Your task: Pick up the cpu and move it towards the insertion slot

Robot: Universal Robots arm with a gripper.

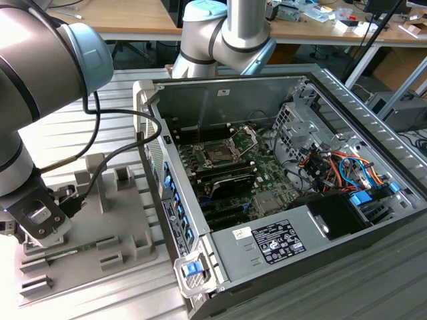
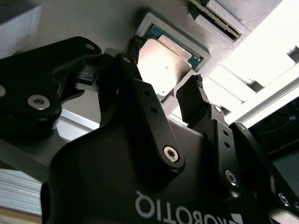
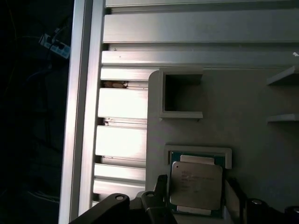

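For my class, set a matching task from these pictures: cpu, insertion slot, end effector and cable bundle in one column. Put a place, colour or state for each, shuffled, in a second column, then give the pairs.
Column one
1. cpu
2. insertion slot
3. end effector
4. cable bundle

Column two
A. orange and blue, toward the exterior view's right
B. on the board inside the open computer case
C. lying in a recess of the grey tray
D. black, open, straddling the cpu

Pairs: 1-C, 2-B, 3-D, 4-A
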